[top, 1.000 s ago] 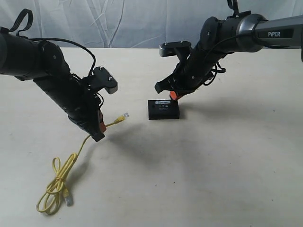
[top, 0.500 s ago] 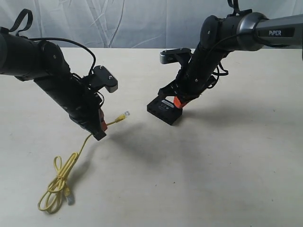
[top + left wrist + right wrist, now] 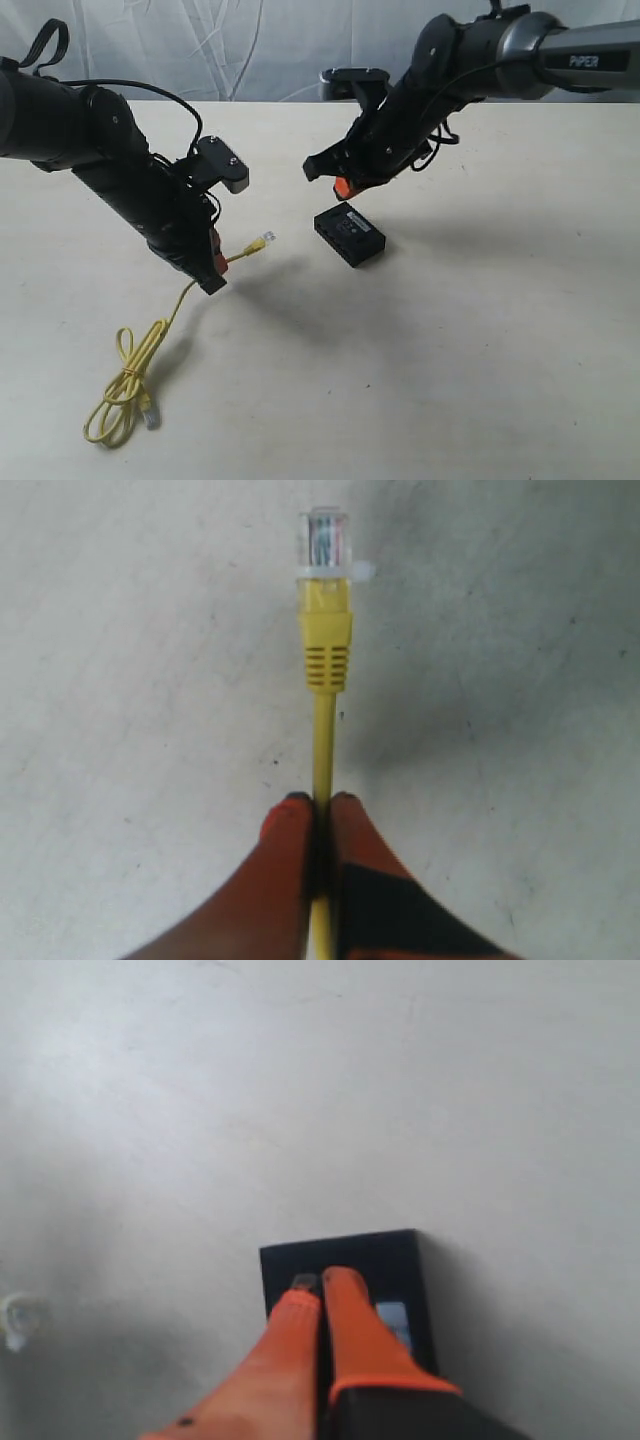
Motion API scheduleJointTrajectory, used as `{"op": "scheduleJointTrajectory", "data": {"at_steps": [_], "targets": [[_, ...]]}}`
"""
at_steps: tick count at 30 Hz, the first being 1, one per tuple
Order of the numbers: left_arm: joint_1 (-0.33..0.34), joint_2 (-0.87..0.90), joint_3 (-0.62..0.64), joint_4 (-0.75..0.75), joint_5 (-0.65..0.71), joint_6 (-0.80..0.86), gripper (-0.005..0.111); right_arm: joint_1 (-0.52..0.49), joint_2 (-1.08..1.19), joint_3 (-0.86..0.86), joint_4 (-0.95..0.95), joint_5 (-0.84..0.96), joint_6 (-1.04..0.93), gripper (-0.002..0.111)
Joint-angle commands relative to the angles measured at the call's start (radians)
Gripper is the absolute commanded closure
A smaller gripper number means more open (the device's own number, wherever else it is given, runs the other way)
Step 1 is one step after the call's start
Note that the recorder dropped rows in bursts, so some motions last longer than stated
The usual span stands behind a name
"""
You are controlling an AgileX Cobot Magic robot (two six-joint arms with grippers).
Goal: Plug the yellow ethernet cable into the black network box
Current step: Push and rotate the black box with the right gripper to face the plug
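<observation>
The black network box [image 3: 349,234] lies flat on the table, turned at an angle, its white label up; in the right wrist view the black network box [image 3: 400,1260] shows beyond the fingertips. My right gripper [image 3: 341,186] hangs shut and empty above and just left of the box, apart from it. My left gripper [image 3: 216,262] is shut on the yellow ethernet cable [image 3: 170,315] a little behind its clear plug [image 3: 266,240], which points toward the box. In the left wrist view the plug [image 3: 325,538] sticks out past the orange fingers [image 3: 290,830]. The cable's coil [image 3: 118,395] rests on the table.
The pale table top [image 3: 480,340] spreads around the box. A white crumpled backdrop [image 3: 260,50] runs behind the far table edge. The cable's second plug [image 3: 148,415] lies by the coil at the front left.
My right gripper has nudged the box from square to angled, then lifted up and left off it. The left gripper holds the cable almost still.
</observation>
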Motion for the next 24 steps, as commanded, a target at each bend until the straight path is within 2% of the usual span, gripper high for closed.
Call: {"op": "scheduleJointTrajectory", "data": {"at_steps": [1,8,13,24], "targets": [[-0.002,0.002,-0.001,-0.01,0.0,-0.003,0.107,0.019,0.055,0.001,0.03,-0.055,-0.011,0.109],[-0.002,0.002,-0.001,-0.01,-0.005,-0.003,0.107,0.019,0.085,0.001,-0.029,0.022,-0.001,0.109],[-0.002,0.002,-0.001,-0.01,-0.012,-0.003,0.107,0.019,0.085,0.001,-0.11,0.093,0.087,0.109],[-0.002,0.002,-0.001,-0.01,-0.012,-0.003,0.107,0.019,0.058,0.001,-0.111,0.176,0.129,0.109]]}}
